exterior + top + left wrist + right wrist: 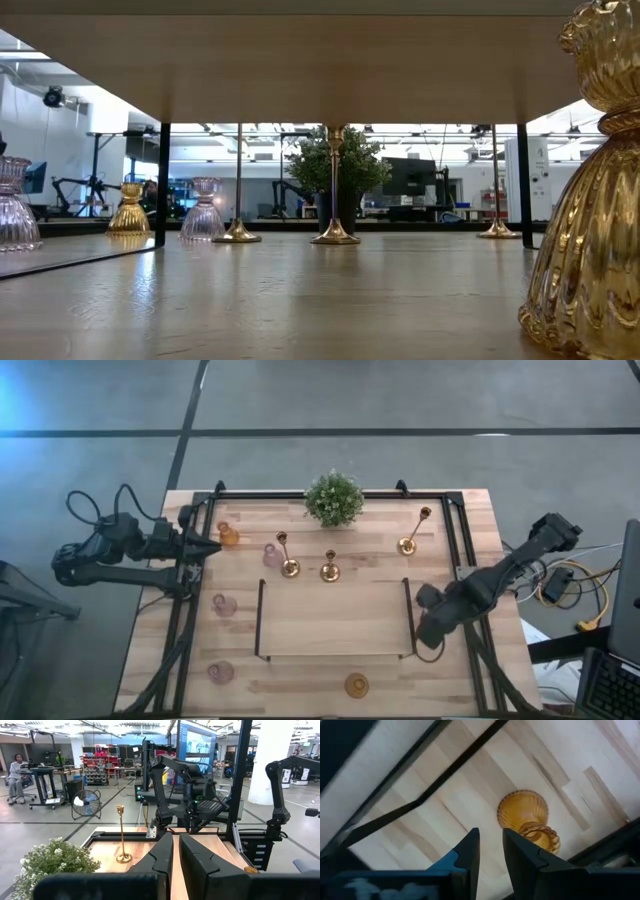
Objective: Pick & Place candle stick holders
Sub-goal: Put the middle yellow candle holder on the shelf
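Observation:
Three slim gold candlesticks stand on their round bases at the far half of the table: one far right (410, 540), two near the middle (289, 565) (330, 570). Pink glass cups (272, 555) (224, 604) (220, 672) and amber cups (229, 536) (356, 684) stand on the wood. My left gripper (210, 546) is shut and empty, level at the far left, just left of the amber cup. My right gripper (430, 630) hovers at the right with a narrow gap between its fingers (491, 847). It is empty, and an amber cup (525, 817) stands on the table beyond the fingers.
A bushy green potted plant (334, 498) stands at the far middle. A black-legged frame (335, 618) takes up the table's middle. Black rails (450, 530) run along the table's sides. In the low view a large amber cup (590, 180) stands close at the right.

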You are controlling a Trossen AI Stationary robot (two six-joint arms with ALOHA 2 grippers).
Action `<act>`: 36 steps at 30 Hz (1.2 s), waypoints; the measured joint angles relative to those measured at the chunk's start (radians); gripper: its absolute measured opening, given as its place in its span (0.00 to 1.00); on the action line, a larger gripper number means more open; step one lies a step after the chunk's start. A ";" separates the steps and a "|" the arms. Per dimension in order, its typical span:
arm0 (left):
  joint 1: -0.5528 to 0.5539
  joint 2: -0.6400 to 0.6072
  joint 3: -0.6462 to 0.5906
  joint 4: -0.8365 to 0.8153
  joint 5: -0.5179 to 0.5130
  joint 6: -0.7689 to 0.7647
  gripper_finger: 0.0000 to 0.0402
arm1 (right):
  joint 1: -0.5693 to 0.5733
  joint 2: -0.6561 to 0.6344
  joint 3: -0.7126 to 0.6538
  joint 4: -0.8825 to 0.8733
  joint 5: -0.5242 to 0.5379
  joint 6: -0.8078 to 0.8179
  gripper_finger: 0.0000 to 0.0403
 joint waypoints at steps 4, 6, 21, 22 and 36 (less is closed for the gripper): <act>0.000 0.000 0.000 0.000 0.000 0.000 0.09 | 0.006 0.063 0.019 -0.058 0.000 0.000 0.20; 0.000 0.000 0.000 0.000 0.000 0.000 0.09 | 0.006 0.083 0.024 -0.083 -0.003 0.008 0.21; 0.000 0.000 0.000 0.000 0.000 0.000 0.09 | 0.128 0.055 0.003 -0.114 0.009 0.204 0.21; 0.000 0.000 0.000 0.000 0.000 0.000 0.09 | 0.136 0.053 0.003 -0.111 0.017 0.210 0.21; 0.000 0.000 0.000 0.000 0.000 0.000 0.09 | 0.203 0.096 0.000 -0.097 0.085 0.099 0.21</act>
